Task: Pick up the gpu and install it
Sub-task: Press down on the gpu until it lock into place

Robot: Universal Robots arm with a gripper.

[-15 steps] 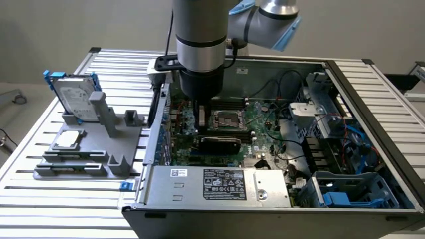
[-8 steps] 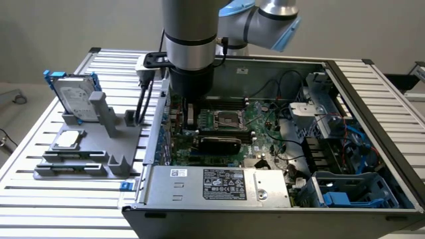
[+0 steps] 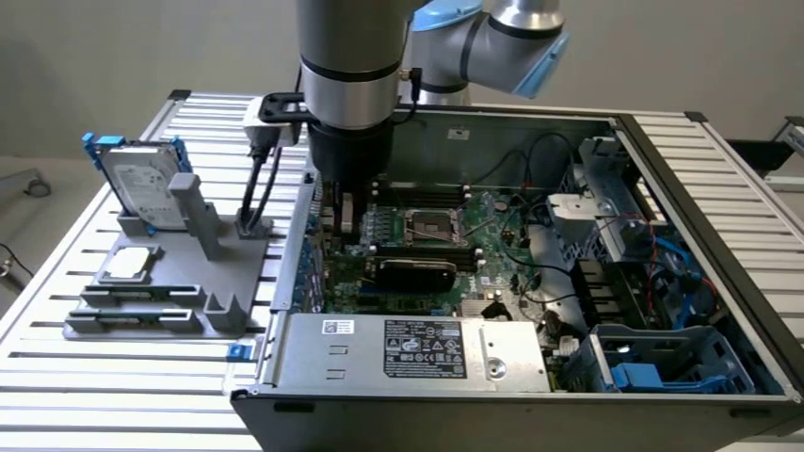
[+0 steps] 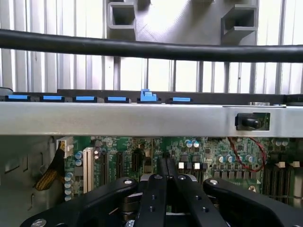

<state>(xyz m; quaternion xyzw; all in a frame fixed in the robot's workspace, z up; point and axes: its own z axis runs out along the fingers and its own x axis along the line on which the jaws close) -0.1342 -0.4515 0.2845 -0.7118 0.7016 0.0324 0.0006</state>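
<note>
Beside gripper (image 4: 166, 166), case wall (image 4: 142, 118), cable (image 4: 151, 48)

hard drive (image 3: 141, 179): upright in grey holder (image 3: 157, 282)
power supply (image 3: 409, 350): inside open computer case (image 3: 703, 188)
bench (image 3: 113, 386): slatted

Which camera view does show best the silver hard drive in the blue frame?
The exterior view shows it best: the silver hard drive in its blue frame stands upright on the grey holder, at that view's left, outside the open computer case. The wrist view looks at the case's metal edge and green motherboard instead.
</note>
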